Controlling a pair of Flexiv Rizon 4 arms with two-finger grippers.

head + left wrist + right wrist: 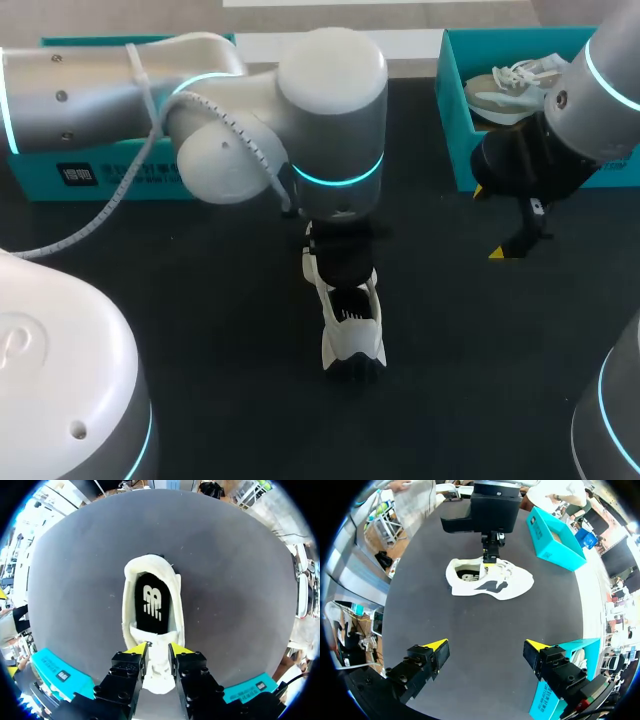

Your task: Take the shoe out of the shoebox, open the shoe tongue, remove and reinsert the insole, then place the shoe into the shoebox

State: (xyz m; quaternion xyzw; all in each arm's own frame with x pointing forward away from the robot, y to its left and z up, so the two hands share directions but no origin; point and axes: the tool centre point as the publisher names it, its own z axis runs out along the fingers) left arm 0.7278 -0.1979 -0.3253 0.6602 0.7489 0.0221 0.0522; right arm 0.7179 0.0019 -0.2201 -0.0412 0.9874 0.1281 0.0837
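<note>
A white shoe lies on the black table, mid-table. My left gripper comes down on it from above and is shut on the shoe's white tongue, a yellow-tipped finger on each side. Ahead of the fingers, the black insole with a white logo shows inside the shoe. In the right wrist view the same left gripper pinches the tongue of the shoe. My right gripper hangs open and empty, well short of the shoe, beside the teal shoebox.
The teal shoebox at the back right holds a second pale shoe. Another teal shoebox stands at the back left, partly under my left arm. Bare black table lies in front of and to both sides of the shoe.
</note>
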